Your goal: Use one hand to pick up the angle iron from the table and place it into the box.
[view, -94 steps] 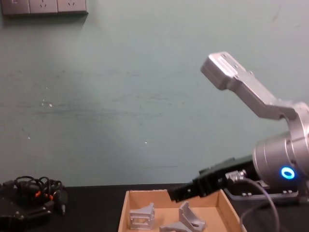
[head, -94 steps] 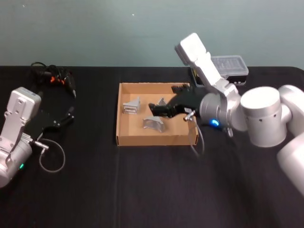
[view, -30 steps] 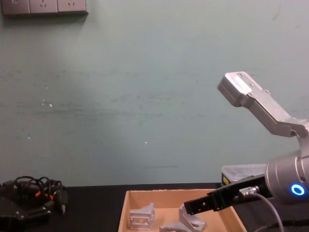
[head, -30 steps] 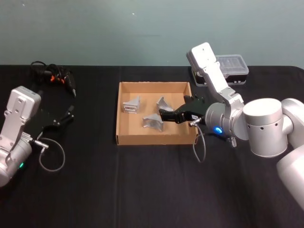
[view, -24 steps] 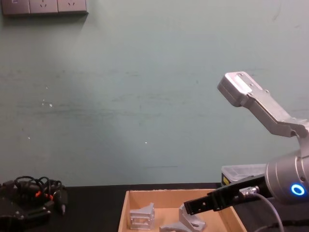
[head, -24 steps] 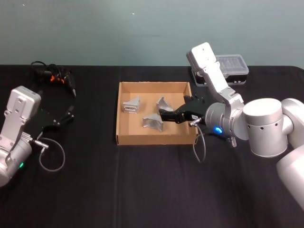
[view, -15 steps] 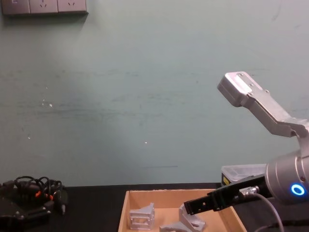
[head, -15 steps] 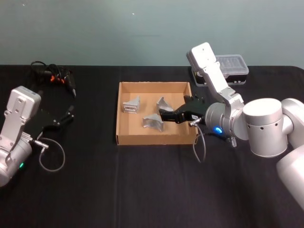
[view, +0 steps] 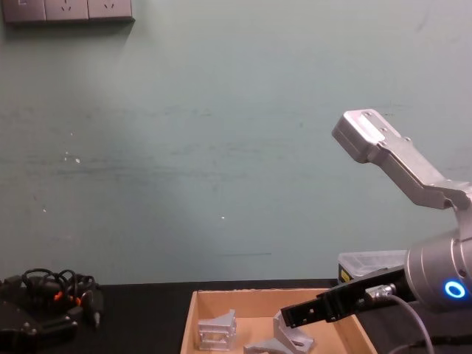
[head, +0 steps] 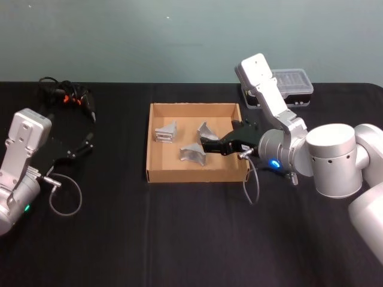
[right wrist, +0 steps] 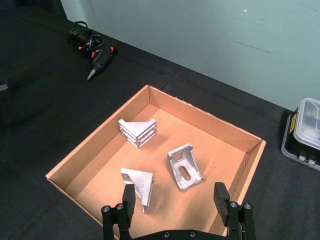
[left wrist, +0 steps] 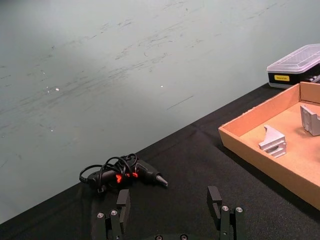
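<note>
A: Head view. The right pincer (head: 206, 145) hangs spread and empty over the cardboard box (head: 157, 173), presumably just after a release; the left pincer (head: 84, 145) sits parked, spread, above the worktop (head: 179, 239).

B: Right wrist view. Three angle irons lie inside the box: a ribbed one (right wrist: 137, 132), a slotted one (right wrist: 184, 166), and a third (right wrist: 139, 181) nearest the fingers. All are pale cast metal.

A: Chest view. The right pincer reaches low over the box.

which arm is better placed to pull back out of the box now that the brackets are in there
Right. The right gripper hangs open and empty over the box, above the three angle irons, so it only needs to retreat. The left gripper sits parked over the table, apart from the box.
</note>
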Robot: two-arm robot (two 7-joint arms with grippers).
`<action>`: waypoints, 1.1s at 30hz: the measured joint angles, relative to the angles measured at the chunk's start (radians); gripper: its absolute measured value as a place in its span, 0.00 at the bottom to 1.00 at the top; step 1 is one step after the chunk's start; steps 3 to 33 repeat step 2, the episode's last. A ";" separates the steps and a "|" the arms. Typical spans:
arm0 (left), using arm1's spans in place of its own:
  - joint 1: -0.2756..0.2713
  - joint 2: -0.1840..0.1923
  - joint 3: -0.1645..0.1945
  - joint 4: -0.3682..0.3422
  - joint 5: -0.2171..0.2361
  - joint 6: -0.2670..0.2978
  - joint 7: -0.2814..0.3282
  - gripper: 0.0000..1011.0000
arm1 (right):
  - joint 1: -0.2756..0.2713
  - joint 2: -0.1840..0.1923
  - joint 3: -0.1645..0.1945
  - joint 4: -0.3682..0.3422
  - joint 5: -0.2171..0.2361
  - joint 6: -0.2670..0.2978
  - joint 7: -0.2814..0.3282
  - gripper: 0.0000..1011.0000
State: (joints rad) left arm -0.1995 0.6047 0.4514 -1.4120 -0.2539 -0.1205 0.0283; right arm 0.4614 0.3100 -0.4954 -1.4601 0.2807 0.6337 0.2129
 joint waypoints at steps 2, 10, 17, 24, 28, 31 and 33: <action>0.000 0.000 0.000 0.000 0.000 0.000 0.000 1.00 | 0.000 0.000 0.000 0.000 0.000 0.000 0.000 0.99; 0.000 0.000 0.000 0.000 0.000 0.000 0.000 1.00 | 0.000 0.000 0.000 0.000 0.000 0.000 0.000 0.99; 0.000 0.000 0.000 0.000 0.000 0.000 0.000 1.00 | 0.000 0.000 0.000 0.000 0.000 0.000 0.000 0.99; 0.000 0.000 0.000 0.000 0.000 0.000 0.000 1.00 | 0.000 0.000 0.000 0.000 0.000 0.000 0.000 0.99; 0.000 0.000 0.000 0.000 0.000 0.000 0.000 1.00 | 0.000 0.000 0.000 0.000 0.000 0.000 0.000 0.99; 0.000 0.000 0.000 0.000 0.000 0.000 0.000 1.00 | 0.000 0.000 0.000 0.000 0.000 0.000 0.000 0.99; 0.000 0.000 0.000 0.000 0.000 0.000 0.000 1.00 | 0.000 0.000 0.000 0.000 0.000 0.000 0.000 0.99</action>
